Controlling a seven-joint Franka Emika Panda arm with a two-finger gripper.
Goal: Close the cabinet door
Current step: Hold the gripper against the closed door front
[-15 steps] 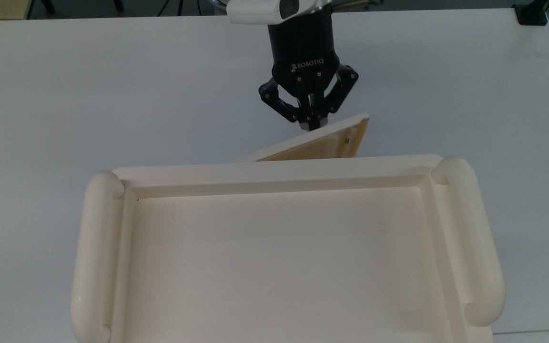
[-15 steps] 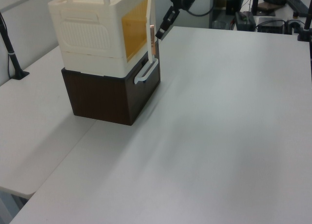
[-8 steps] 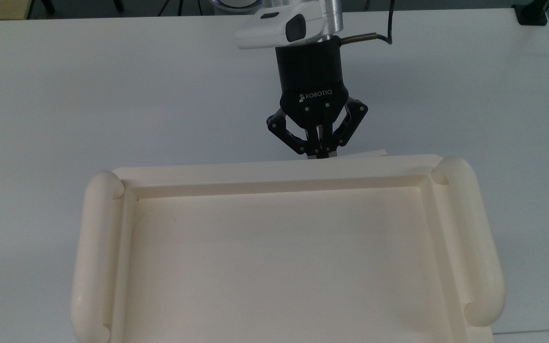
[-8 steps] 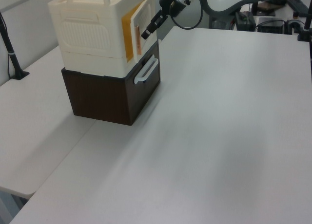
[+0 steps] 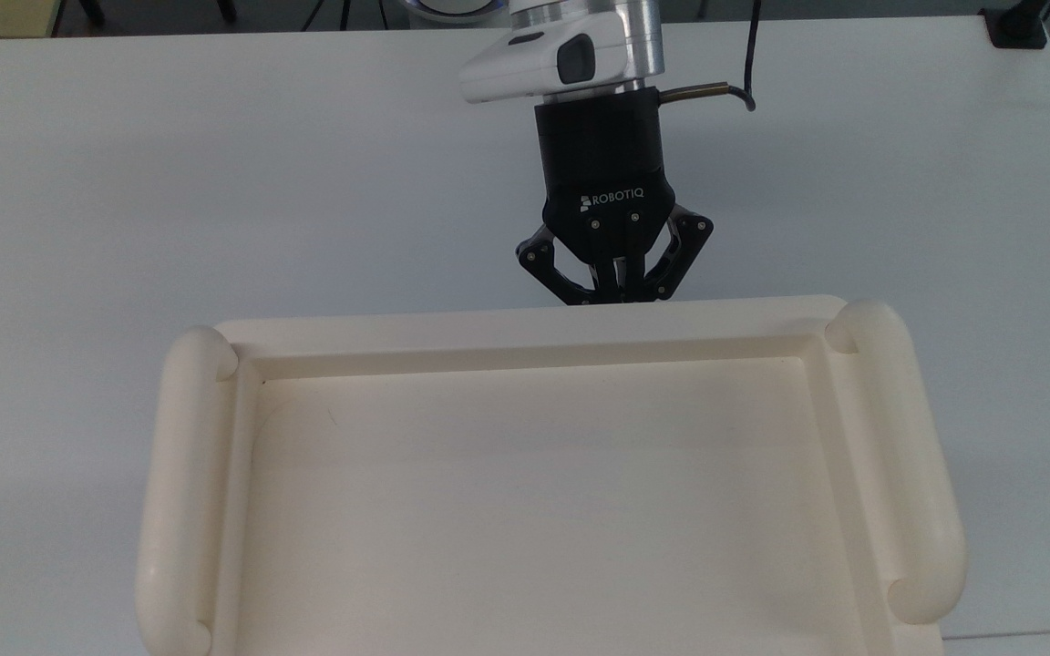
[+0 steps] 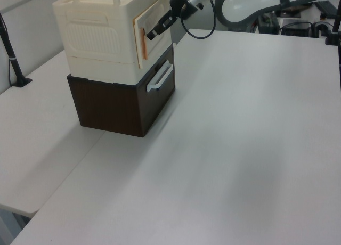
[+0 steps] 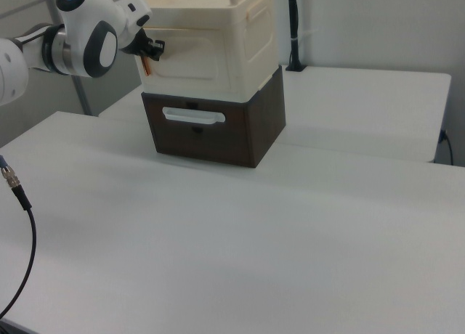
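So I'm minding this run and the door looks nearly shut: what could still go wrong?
1. The cabinet door shows a thin orange gap at one edge in the left view, so it may not be fully seated.
2. The pincer presses with closed tips on the panel, and may slip sideways.

The top view looks steeply down from close above the cream cabinet (image 5: 543,483), facing the arm across the white table (image 5: 215,182). The left view stands farther back and high, with the cabinet (image 6: 114,42) at the left view's upper left. The right view sits lower, on the opposite side, cabinet (image 7: 218,51) upper left. All three share the cabinet and the gripper (image 5: 614,293).
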